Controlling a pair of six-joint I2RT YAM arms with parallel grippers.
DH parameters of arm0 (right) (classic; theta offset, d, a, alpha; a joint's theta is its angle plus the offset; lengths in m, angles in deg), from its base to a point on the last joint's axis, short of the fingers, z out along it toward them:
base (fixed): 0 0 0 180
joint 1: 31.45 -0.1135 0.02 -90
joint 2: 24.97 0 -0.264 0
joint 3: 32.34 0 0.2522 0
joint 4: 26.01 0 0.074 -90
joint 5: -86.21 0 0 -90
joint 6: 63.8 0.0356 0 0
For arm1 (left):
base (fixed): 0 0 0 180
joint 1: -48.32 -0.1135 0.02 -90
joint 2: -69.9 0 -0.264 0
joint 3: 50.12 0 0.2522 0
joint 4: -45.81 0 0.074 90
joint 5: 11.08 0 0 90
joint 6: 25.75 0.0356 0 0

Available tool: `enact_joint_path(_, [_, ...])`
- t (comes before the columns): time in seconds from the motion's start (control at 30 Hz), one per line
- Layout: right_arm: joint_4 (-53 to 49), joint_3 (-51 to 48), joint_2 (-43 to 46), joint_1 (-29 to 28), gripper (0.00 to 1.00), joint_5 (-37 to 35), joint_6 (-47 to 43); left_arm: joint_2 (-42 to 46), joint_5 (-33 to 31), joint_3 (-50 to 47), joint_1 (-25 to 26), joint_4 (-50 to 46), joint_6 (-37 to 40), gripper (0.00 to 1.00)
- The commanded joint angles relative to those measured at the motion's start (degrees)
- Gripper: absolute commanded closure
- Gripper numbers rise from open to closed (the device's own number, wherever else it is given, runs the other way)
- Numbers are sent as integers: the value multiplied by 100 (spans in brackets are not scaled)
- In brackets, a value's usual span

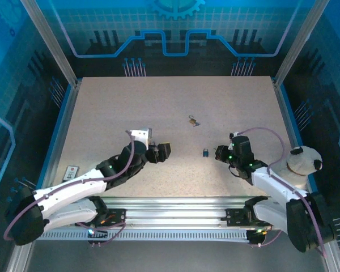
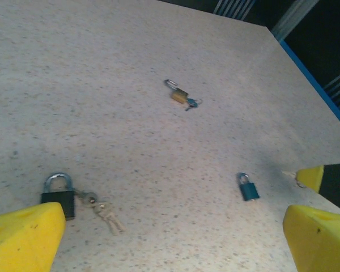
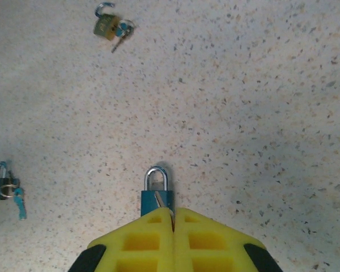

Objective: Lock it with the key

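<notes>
**Right pincer [image 3: 173, 211] pinched on the key [image 3: 157, 199], nosing at the teal padlock [image 2: 249, 188]**

On the right wrist view its yellow fingers [image 3: 139, 241] are pressed together. A thin silver sliver, which I take for the key, pokes from the seam straight at the padlock's body. The left wrist view shows that padlock lying flat on the surface [image 1: 130, 102], near the fingertip but not touching it, so I judge the key is not in yet. Left pincer [image 2: 173, 221] gapes wide with nothing between its fingers, high over a black padlock [image 2: 58, 195] and its silver keys [image 2: 105, 212]. I read that as moving to take the black one. Brass padlock [image 2: 179, 94] lies farther out, well apart.
</notes>
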State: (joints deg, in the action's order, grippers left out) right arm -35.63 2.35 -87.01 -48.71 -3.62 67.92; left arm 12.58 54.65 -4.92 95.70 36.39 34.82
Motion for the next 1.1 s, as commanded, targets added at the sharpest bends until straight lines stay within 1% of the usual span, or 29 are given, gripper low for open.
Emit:
enact_joint_path(0.0, [235, 69, -253, -169, 100, -294, 78, 259, -646, -264, 44, 488, 209, 1])
enact_joint_path(0.13, [332, 152, -585, -302, 100, -394, 74, 419, -917, -427, 44, 533, 246, 1])
enact_joint_path(0.3, [451, 214, -896, -346, 100, -454, 75, 578, -1060, -612, 44, 588, 266, 1])
enact_joint_path(0.6, [755, 280, -1313, -375, 100, -386, 135, 621, -1020, -620, 44, 533, 215, 1])
enact_joint_path(1.07, [836, 359, -1429, -375, 99, -312, 92, 591, -1006, -620, 51, 516, 182, 1])
